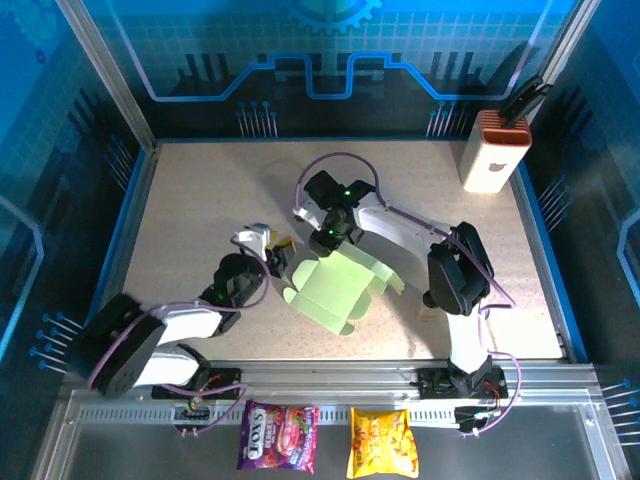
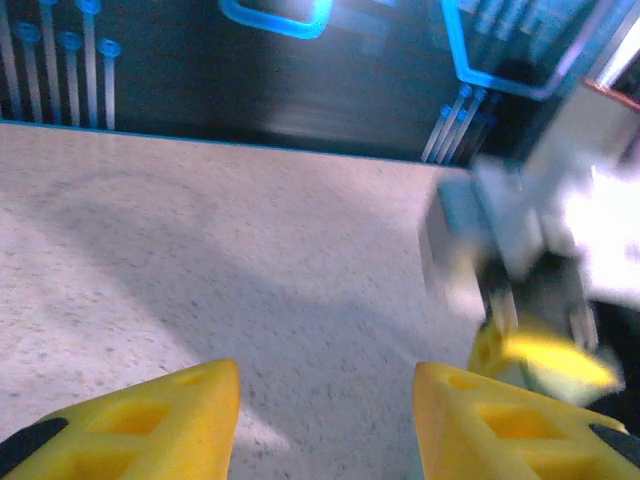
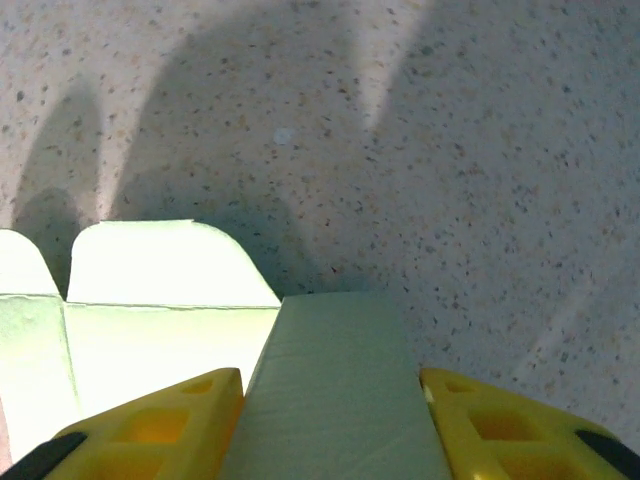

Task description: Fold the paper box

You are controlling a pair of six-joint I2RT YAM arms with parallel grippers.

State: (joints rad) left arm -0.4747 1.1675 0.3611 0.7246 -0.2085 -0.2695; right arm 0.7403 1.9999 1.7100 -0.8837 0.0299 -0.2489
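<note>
The left arm and right arm have white shells broken by bulky black joint housings, with black bases bolted on the metal rail. Thin lilac cables loop off them beyond the rail. Small green lights glow on the joints farthest from it. The fingers are yellow wedges with hollow square cells and black patches on their outer sides.
</note>
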